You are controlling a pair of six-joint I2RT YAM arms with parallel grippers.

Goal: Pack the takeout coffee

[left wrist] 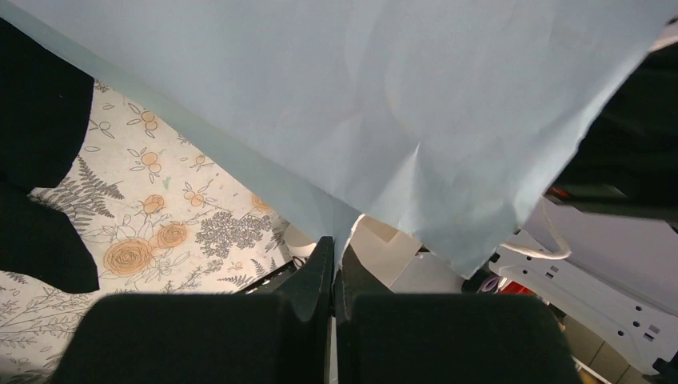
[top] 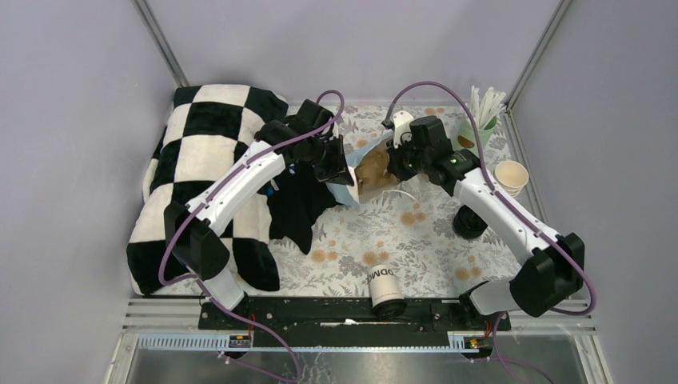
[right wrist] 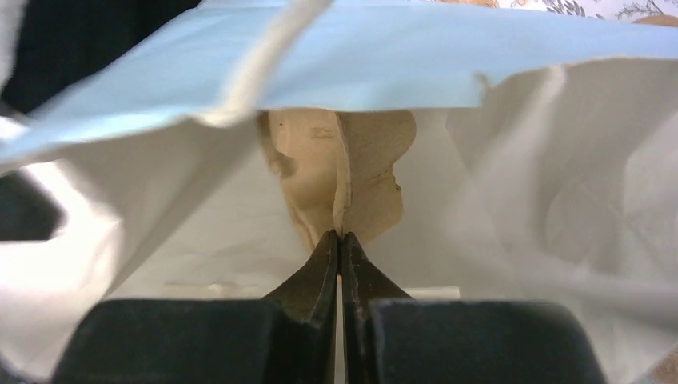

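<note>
The takeout coffee [top: 384, 282], a small white cup with a black lid and dark lettering, lies on its side near the table's front edge, lid toward the arm bases, far from both grippers. A light blue paper bag [top: 349, 174] lies at the table's middle back, its mouth toward the right. My left gripper [top: 334, 166] is shut on the bag's blue edge [left wrist: 376, 160]. My right gripper [top: 397, 158] reaches into the bag's white inside [right wrist: 560, 200] and is shut on a brown cardboard piece [right wrist: 352, 168].
A black-and-white checkered cloth [top: 204, 152] and a black cloth [top: 297, 204] lie at the left. A green cup of stirrers [top: 478, 128] and a stack of cream paper cups [top: 512, 176] stand at the back right. A round black object [top: 470, 222] sits beside the right arm.
</note>
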